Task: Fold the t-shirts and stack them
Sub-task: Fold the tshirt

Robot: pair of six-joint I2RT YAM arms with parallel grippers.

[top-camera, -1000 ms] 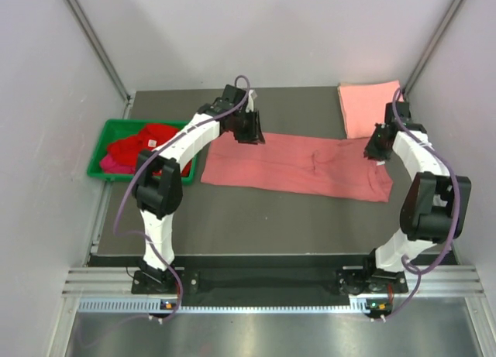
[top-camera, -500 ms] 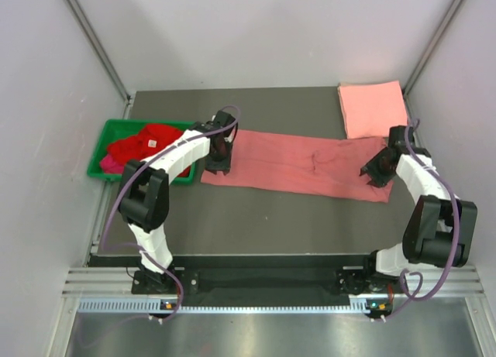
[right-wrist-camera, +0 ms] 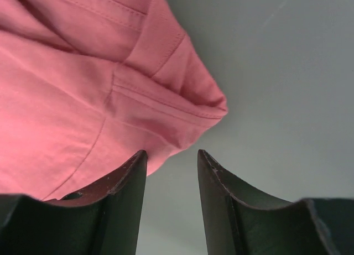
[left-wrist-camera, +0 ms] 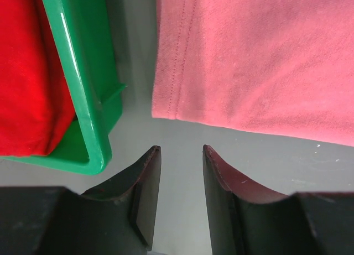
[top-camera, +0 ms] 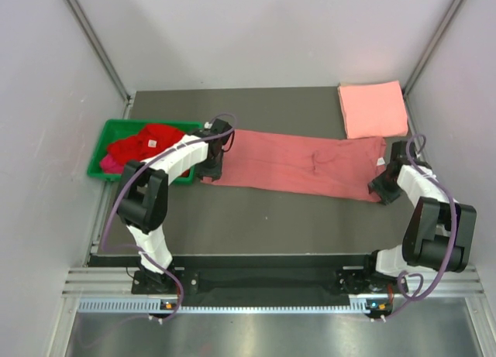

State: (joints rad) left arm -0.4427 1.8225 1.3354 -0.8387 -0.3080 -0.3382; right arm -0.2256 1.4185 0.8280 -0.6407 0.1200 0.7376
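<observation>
a long dusty rose-red t-shirt (top-camera: 298,165) lies flat across the middle of the dark table (top-camera: 256,217), folded into a narrow band from left to right. at the far right corner of the table a salmon pink t-shirt (top-camera: 372,108) rests folded in a neat rectangle, just beside the far right end of the band. on the left stands a green bin (top-camera: 108,132) with bright red t-shirts (top-camera: 143,144) heaped in it and a bit of magenta cloth (top-camera: 108,164) at its near side.

the left gripper (left-wrist-camera: 180,155) is low over the table at the near left corner of the band, close to the corner of the bin. its jaws stand a little apart, with only bare table between them; the hemmed corner lies just ahead of the fingertips.

the right gripper (right-wrist-camera: 171,158) is low at the near right corner of the band. its jaws also have a narrow gap and nothing is in it. the cloth passes by one finger (right-wrist-camera: 124,183); i cannot tell if it touches.
</observation>
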